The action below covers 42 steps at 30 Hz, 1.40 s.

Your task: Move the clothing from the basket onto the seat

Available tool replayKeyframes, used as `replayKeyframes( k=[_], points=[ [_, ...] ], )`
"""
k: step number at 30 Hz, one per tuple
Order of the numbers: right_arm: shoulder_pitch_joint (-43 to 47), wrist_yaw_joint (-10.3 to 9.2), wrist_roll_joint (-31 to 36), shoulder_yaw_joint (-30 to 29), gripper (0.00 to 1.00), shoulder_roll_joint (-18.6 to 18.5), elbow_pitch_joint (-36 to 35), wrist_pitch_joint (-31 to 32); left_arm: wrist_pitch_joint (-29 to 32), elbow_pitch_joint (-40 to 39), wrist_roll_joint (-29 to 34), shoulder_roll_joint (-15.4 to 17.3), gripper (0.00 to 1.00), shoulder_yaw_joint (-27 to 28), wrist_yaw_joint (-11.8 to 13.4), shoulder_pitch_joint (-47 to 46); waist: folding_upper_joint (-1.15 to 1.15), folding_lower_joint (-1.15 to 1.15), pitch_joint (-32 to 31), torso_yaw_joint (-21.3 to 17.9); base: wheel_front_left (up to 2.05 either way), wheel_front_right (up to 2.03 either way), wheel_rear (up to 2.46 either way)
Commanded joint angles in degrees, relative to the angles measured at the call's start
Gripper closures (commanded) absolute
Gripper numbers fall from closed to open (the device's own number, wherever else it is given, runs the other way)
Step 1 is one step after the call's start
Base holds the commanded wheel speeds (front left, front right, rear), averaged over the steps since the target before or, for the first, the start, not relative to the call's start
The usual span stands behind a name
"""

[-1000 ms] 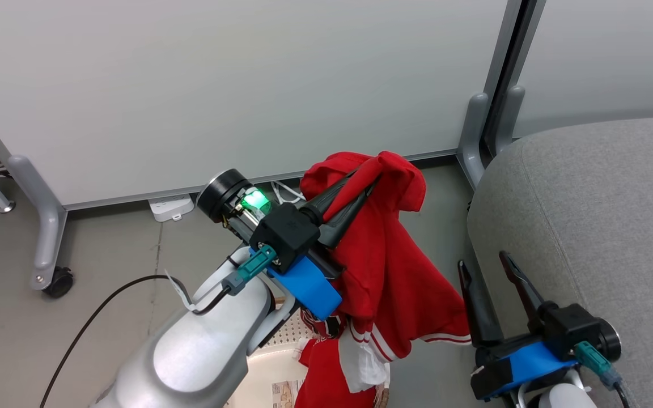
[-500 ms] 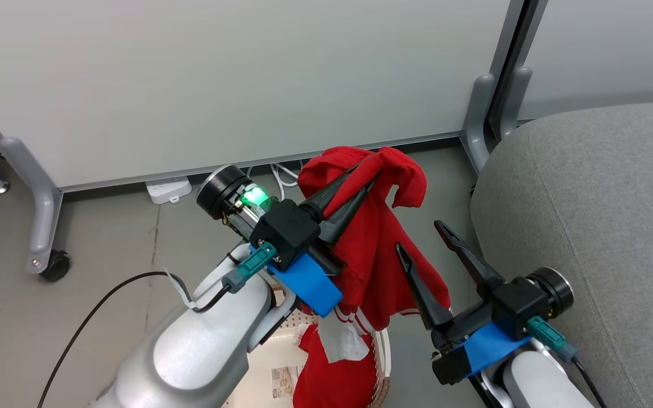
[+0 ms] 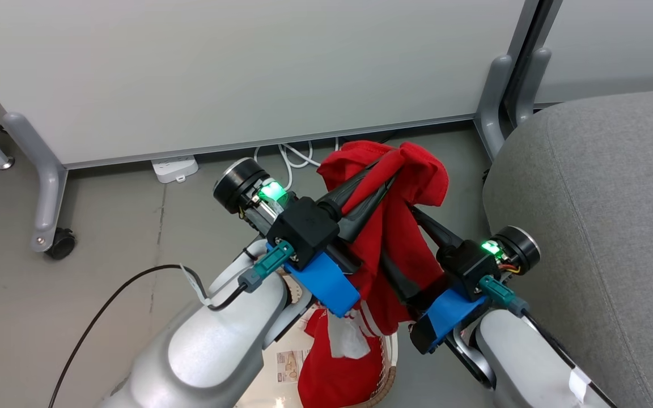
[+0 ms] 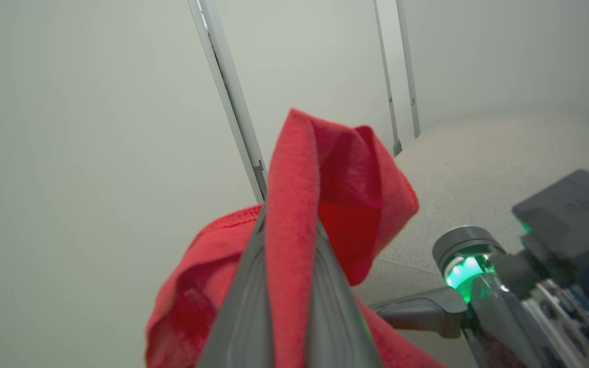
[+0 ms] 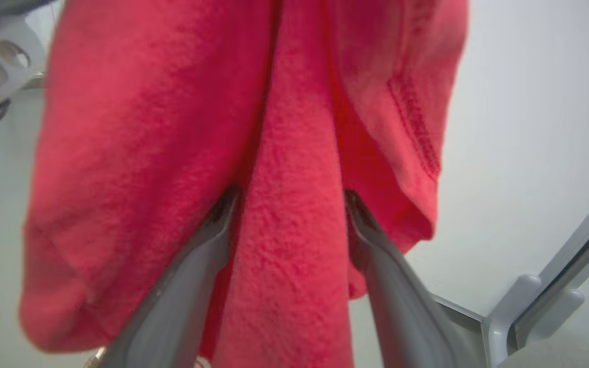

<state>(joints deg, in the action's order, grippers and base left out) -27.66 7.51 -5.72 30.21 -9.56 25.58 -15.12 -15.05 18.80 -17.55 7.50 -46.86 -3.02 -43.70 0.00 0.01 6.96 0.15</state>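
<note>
My left gripper [image 3: 393, 168] is shut on a red piece of the clothing [image 3: 383, 249], which it holds up in the air, bunched over its fingertips and hanging down. In the left wrist view the gripper [image 4: 292, 220] pinches that red fabric [image 4: 345, 184]. My right gripper [image 3: 397, 235] is open and straddles the hanging cloth from the right. In its wrist view a red fold [image 5: 294, 255] lies between the spread fingers [image 5: 197, 266]. Below, more red fabric [image 3: 332, 379] sits in the basket [image 3: 386, 391]. The grey seat [image 3: 598, 198] lies to the right.
A white partition panel [image 3: 236, 68] stands behind, on grey feet [image 3: 49, 175] with a castor [image 3: 61, 243]. A second grey foot [image 3: 496, 96] stands beside the seat. A power strip [image 3: 174, 168] and white cables [image 3: 298, 156] lie at the panel's base. A black cable [image 3: 105, 306] crosses the floor.
My right gripper has swung to the left from beside the seat, and its open fingers now straddle the hanging cloth. The left gripper still holds the garment. The camera has shifted slightly.
</note>
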Motion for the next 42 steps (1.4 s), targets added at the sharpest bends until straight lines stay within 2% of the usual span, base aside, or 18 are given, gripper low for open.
replayKeyframes(
  k=[1, 2, 3, 4, 5, 33, 34, 35, 42],
  points=[
    [-1.54, -0.04, -0.45, 0.89, 0.00, 0.26, 1.92, -0.06, -0.19, -0.29, 0.39, -0.25, 1.00, -0.04, -0.22, -0.82, 0.00, -0.01, 0.26, 0.22, 0.00, 0.00, 0.00],
    [-1.97, -0.04, -0.69, 1.30, 0.00, 0.30, 2.99, -0.06, -0.19, -0.33, 0.48, -0.29, 1.00, -0.01, -0.27, -0.84, 0.00, -0.01, 0.38, 0.30, 0.00, 0.00, 0.00],
    [-2.27, -0.04, -0.88, 1.73, 0.06, 0.38, 4.07, -0.06, -0.19, -0.35, 0.54, -0.37, 1.00, 0.01, -0.35, -0.75, 0.00, -0.01, 0.46, 0.37, 0.00, 0.00, 0.00],
    [-2.64, -0.04, -1.21, 2.00, 0.87, 0.50, 4.88, -0.06, -0.19, -0.36, 0.62, -0.38, 1.00, 0.05, -0.42, -0.67, 0.00, -0.01, 0.54, 0.42, 0.00, 0.00, 0.00],
    [-2.98, -0.04, -1.51, 2.34, 1.00, 0.58, 5.52, -0.05, -0.19, -0.36, 0.62, -0.40, 1.00, 0.16, -0.47, -0.64, 0.00, -0.01, 0.62, 0.46, 0.00, 0.00, 0.00],
    [-2.92, -0.04, -3.21, 3.20, 1.00, 0.29, 6.25, -0.06, -0.19, 0.72, 1.78, -0.76, 1.00, 1.76, -1.49, 0.12, 0.00, -0.01, 0.32, 0.19, 0.00, 0.00, 0.00],
    [-2.84, -0.04, -3.28, 3.18, 1.00, 0.28, 6.22, -0.06, -0.19, 0.75, 1.81, -0.77, 0.80, 1.85, -1.44, 0.17, 0.00, -0.01, 0.30, 0.16, 0.00, 0.00, 0.00],
    [-2.78, -0.04, -3.37, 3.17, 1.00, 0.28, 6.18, -0.06, -0.19, 0.64, 1.96, -0.80, 0.00, 1.93, -1.32, 0.16, 0.00, -0.01, 0.29, 0.14, 0.00, 0.00, 0.00],
    [-2.33, -0.04, -3.62, 3.28, 1.00, 0.57, 5.93, -0.06, -0.19, 1.31, 2.38, -0.86, 0.00, 1.97, -1.52, 0.42, 0.00, -0.01, 0.20, -0.04, 0.00, 0.00, 0.00]
  ],
)
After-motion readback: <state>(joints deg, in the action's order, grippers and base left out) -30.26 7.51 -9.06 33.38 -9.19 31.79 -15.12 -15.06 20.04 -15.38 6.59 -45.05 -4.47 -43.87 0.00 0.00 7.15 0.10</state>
